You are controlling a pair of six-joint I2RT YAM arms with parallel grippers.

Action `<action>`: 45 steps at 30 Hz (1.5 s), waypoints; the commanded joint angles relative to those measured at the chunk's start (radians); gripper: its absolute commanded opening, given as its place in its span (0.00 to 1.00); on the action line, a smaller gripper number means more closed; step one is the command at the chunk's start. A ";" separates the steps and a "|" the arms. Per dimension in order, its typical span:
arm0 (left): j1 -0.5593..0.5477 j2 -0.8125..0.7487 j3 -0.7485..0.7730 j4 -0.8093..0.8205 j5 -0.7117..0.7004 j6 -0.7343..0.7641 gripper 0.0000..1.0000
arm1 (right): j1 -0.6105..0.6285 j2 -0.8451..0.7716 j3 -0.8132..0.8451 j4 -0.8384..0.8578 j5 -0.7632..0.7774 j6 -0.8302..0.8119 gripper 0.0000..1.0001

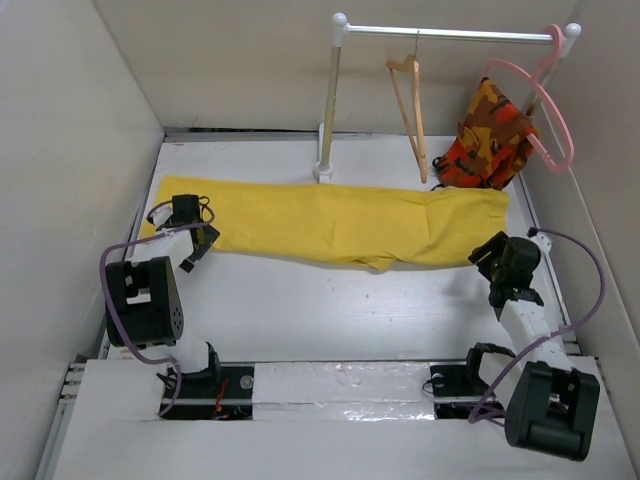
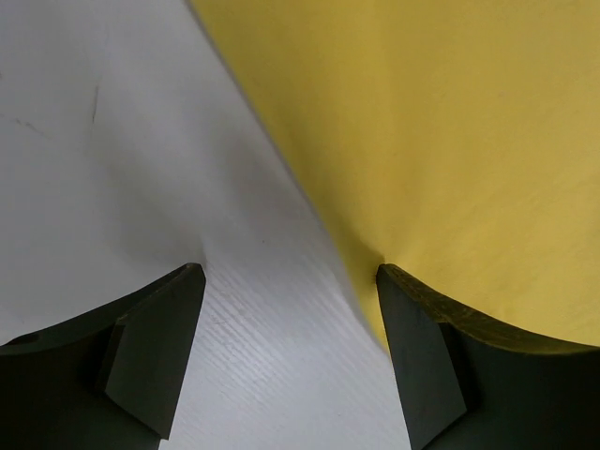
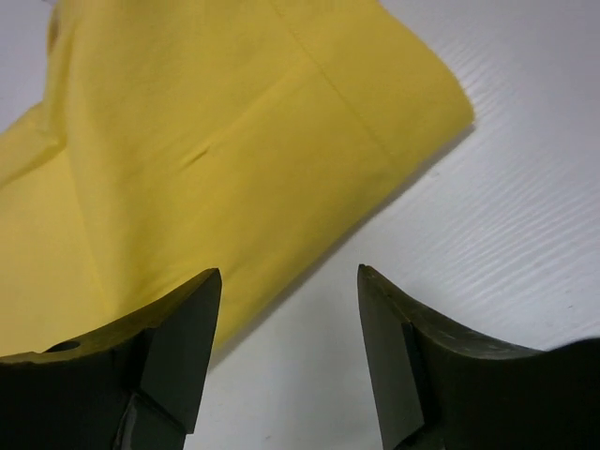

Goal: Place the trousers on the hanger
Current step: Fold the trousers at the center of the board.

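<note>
The yellow trousers (image 1: 330, 225) lie flat across the far half of the table, legs to the left, waist end to the right. The tan wooden hanger (image 1: 408, 110) hangs empty on the rail, above and behind them. My left gripper (image 1: 200, 238) is open at the leg end. In the left wrist view it (image 2: 291, 281) straddles the cloth edge (image 2: 450, 141), its right finger over the yellow. My right gripper (image 1: 490, 258) is open at the waist end. In the right wrist view it (image 3: 289, 281) hangs over the cloth's near edge (image 3: 234, 169), holding nothing.
A metal rail (image 1: 450, 33) on a white post (image 1: 330, 100) stands at the back. A pink hanger (image 1: 555, 120) on it carries a camouflage garment (image 1: 490, 135). White walls close in on the left, back and right. The arm bases sit at the near edge.
</note>
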 commanded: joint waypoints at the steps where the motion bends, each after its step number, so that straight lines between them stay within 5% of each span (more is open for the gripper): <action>1: 0.024 -0.046 -0.047 0.074 0.058 -0.059 0.72 | -0.098 0.043 -0.025 0.112 -0.185 -0.034 0.68; 6: 0.025 0.029 -0.040 0.091 0.069 -0.073 0.73 | -0.253 0.170 -0.037 0.179 -0.322 -0.033 0.68; 13: 0.025 0.097 -0.008 0.134 0.092 -0.093 0.72 | -0.293 0.431 0.017 0.296 -0.430 0.061 0.68; 17: 0.025 0.127 0.026 0.138 0.082 -0.101 0.59 | -0.281 0.500 0.061 0.308 -0.389 0.092 0.60; 19: 0.025 0.135 0.032 0.146 0.078 -0.104 0.52 | -0.270 0.551 0.072 0.337 -0.388 0.116 0.44; 21: 0.025 0.141 0.041 0.154 0.065 -0.098 0.24 | -0.258 0.562 0.087 0.328 -0.381 0.124 0.11; 22: 0.025 0.143 0.046 0.151 0.056 -0.090 0.16 | -0.245 0.559 0.090 0.322 -0.372 0.130 0.06; 24: 0.025 0.149 0.068 0.123 0.007 -0.076 0.00 | -0.234 0.534 0.086 0.314 -0.344 0.124 0.00; 34: 0.025 0.051 0.075 -0.018 -0.227 -0.053 0.00 | -0.286 0.196 0.014 0.135 -0.224 0.034 0.00; 45: 0.025 -0.195 -0.070 -0.156 -0.277 -0.107 0.00 | -0.612 -0.269 -0.055 -0.239 -0.338 -0.187 0.00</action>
